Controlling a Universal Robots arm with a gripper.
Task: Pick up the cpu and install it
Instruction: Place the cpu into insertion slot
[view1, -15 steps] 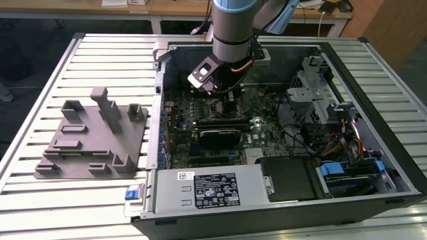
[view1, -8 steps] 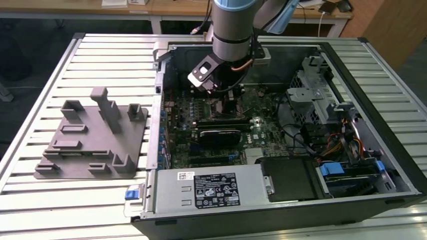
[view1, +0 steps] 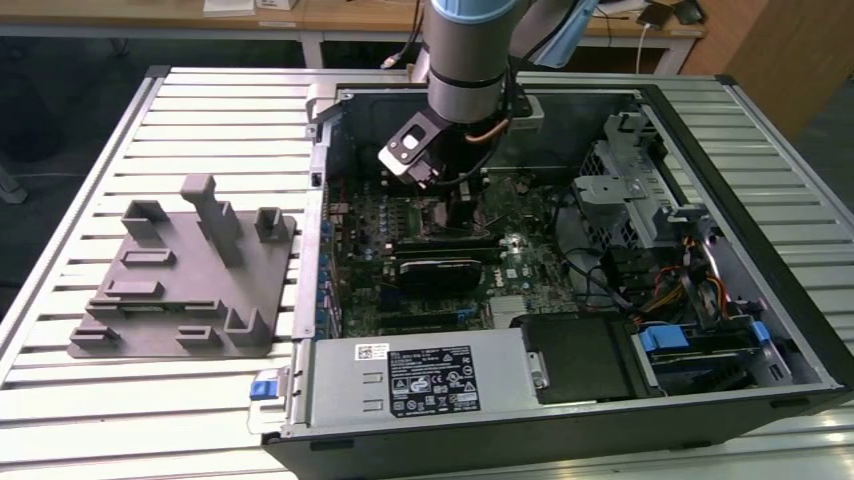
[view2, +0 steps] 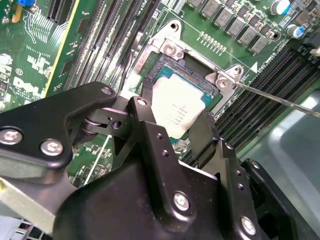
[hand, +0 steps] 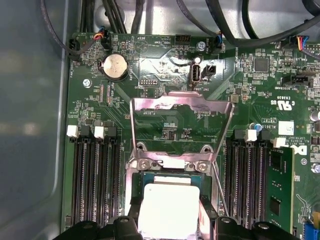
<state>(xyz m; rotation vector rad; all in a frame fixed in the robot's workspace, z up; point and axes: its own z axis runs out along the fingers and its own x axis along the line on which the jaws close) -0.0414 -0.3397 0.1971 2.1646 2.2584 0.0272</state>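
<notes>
So we've got the gripper (view2: 172, 120) right down over the socket here, its black fingers (view2: 142, 112) sitting against two opposite edges of the cpu (view2: 179, 106). The shiny silver top faces up, with a strip of teal edge showing on the far side. It's inside the metal socket frame (view2: 161, 44), which has two screws (view2: 172, 49) on its corners, but we can't tell if it's fully seated. A thin metal lever (view2: 280, 99) sticks out from the frame over the black memory slots (view2: 272, 70). The green motherboard (view2: 45, 45) runs all around.
</notes>
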